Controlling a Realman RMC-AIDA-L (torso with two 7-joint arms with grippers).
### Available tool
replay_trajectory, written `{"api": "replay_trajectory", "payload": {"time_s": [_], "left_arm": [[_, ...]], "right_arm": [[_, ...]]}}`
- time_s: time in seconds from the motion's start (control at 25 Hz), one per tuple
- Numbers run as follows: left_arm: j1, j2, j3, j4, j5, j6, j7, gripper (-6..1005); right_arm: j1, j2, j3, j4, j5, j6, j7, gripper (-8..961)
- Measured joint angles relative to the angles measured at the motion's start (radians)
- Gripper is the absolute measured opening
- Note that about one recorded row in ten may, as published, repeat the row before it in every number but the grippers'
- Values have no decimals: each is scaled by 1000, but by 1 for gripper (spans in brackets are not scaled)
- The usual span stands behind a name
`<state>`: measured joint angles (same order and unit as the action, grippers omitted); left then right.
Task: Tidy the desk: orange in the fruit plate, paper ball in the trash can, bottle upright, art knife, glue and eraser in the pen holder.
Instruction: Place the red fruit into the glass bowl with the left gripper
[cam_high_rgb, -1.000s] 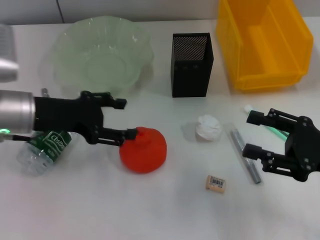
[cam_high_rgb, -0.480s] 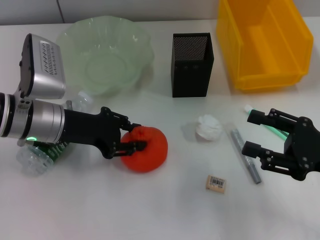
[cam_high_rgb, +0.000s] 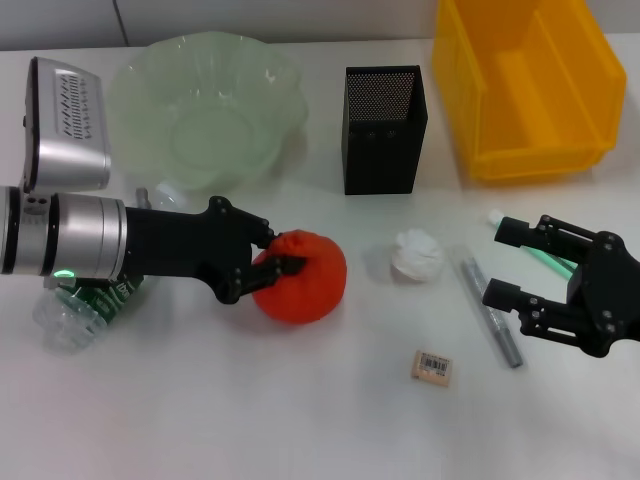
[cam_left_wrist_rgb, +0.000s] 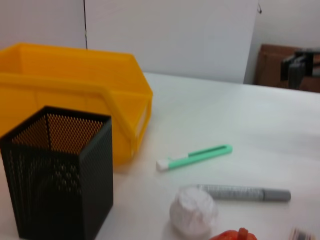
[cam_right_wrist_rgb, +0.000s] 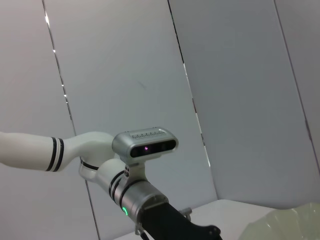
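One end effector, the left (cam_high_rgb: 268, 268), pinches the orange (cam_high_rgb: 305, 277) at centre frame; the fruit plate (cam_high_rgb: 140, 90) lies toward upper left. Right end effector (cam_high_rgb: 515, 265) hovers spread at right.

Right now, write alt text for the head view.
The left gripper has its fingers closed on the orange, below the fruit plate. The right gripper hangs open by the paper ball, with the eraser nearby.
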<state>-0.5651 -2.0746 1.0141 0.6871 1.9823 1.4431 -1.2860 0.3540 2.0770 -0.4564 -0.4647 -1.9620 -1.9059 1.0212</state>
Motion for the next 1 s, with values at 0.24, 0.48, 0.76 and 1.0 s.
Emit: {"api": "replay_trajectory", "payload": {"time_s": [0.24, 0.48, 0.76, 1.0], "left_arm": [[36, 6, -39, 11, -197, 72, 33, 180], [43, 8, -225, 1, -452, -96, 41, 146], [-7, 2, -224, -11, -485, -310, 9, 162], [-25, 0, -221, -68, -544, -417, 32, 361]], "right_arm": [[-4, 0, 10, 0, 0, 17, -1, 743], [-1, 0, 9, 18, 0, 49, -13, 743], [7, 0, 4, 29, 0, 65, -15, 743], [5, 0, 9, 45, 0, 79, -15, 743]]}}
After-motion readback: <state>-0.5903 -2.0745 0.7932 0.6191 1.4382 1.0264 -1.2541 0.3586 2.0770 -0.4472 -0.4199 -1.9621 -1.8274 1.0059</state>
